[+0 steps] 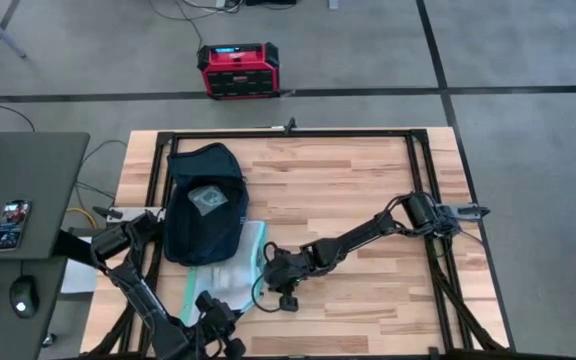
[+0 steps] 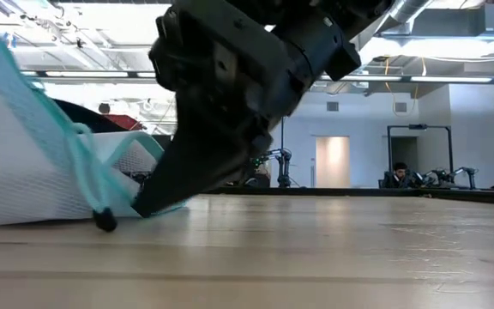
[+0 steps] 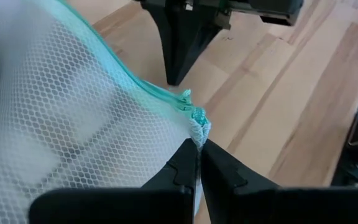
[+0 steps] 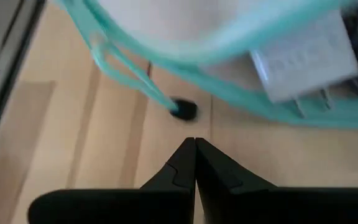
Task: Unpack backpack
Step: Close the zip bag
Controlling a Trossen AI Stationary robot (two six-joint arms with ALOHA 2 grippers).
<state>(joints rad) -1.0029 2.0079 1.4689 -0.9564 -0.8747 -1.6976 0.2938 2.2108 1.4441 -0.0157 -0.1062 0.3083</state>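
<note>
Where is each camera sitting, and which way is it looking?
High view: above the table, looking straight down on the backpack, the mesh pouch and both arms.
Low view: at table height, looking across; the right gripper shows close up.
Left wrist view: on the left arm; the left gripper pinches the pouch's edge.
Right wrist view: on the right arm; its own shut fingers show.
All four views share the mesh pouch.

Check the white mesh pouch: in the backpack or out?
Mostly out: the mesh pouch lies on the table below the backpack, its corner pinched by the left gripper.
</note>
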